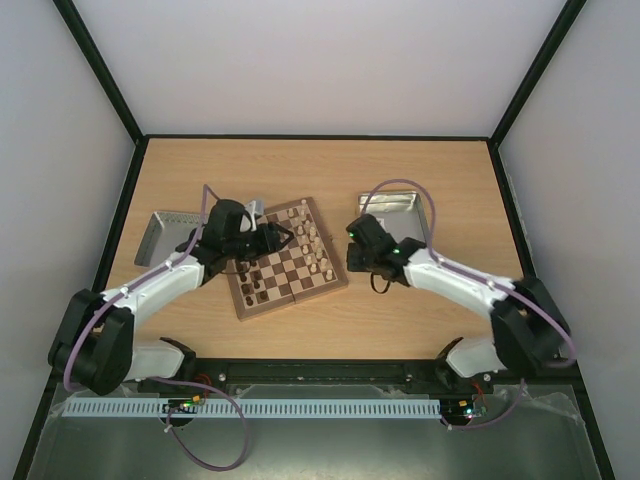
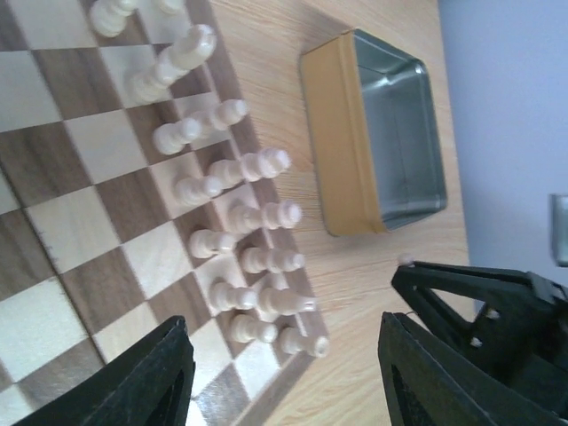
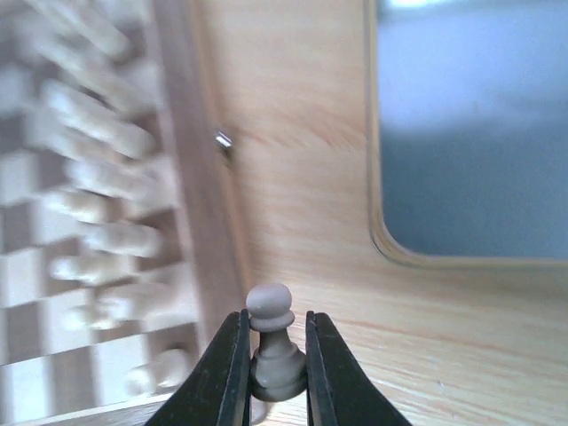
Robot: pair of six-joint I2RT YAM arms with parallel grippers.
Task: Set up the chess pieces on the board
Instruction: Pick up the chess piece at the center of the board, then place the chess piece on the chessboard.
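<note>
We judge the pale pieces nearly all set on the board; right gripper pinches a pawn, left gripper spread, empty.

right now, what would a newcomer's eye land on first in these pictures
The checkered board sits mid-table, with cream pieces standing in two rows along its right side. The right gripper is shut on a single pawn just off that side, while the left gripper hangs open above the board. A left tin and a right tin flank it.
</note>
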